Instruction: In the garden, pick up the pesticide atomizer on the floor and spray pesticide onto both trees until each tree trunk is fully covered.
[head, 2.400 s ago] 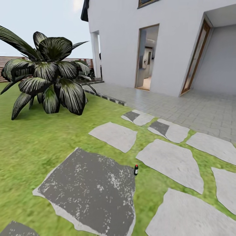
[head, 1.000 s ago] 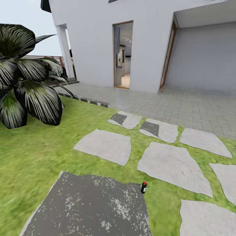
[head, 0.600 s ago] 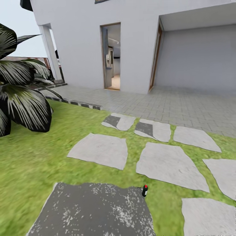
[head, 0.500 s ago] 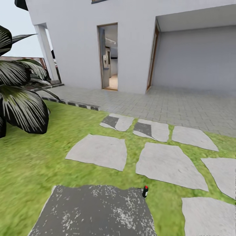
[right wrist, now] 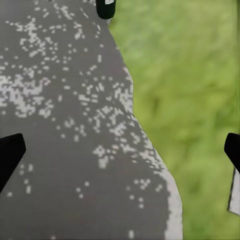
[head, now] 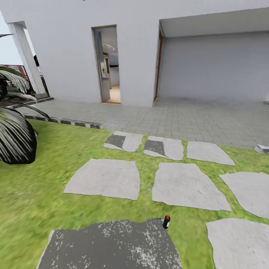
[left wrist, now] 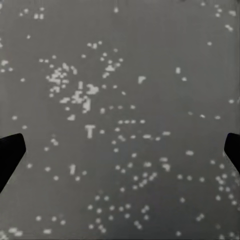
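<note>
The pesticide atomizer (head: 166, 222), a small black bottle with a red cap, stands upright on the far right corner of a dark grey, white-speckled stepping stone (head: 108, 246). In the right wrist view the atomizer (right wrist: 105, 7) sits at the stone's edge, well ahead of my right gripper (right wrist: 120, 155), which is open and empty. My left gripper (left wrist: 120, 155) hangs open over the speckled stone (left wrist: 120, 100), holding nothing. Both trees and their trunks are out of view.
Pale flagstones (head: 186, 185) lie in the lawn (head: 30, 198) beyond the atomizer. A broad-leaved dark bush (head: 15, 138) stands at the left. Behind is a paved patio (head: 179, 119) and the white house (head: 130, 48) with an open doorway (head: 106, 65).
The camera has turned right and come a little closer: the bush has slid toward the left edge, and the house now spans the background. The atomizer stands in the same spot.
</note>
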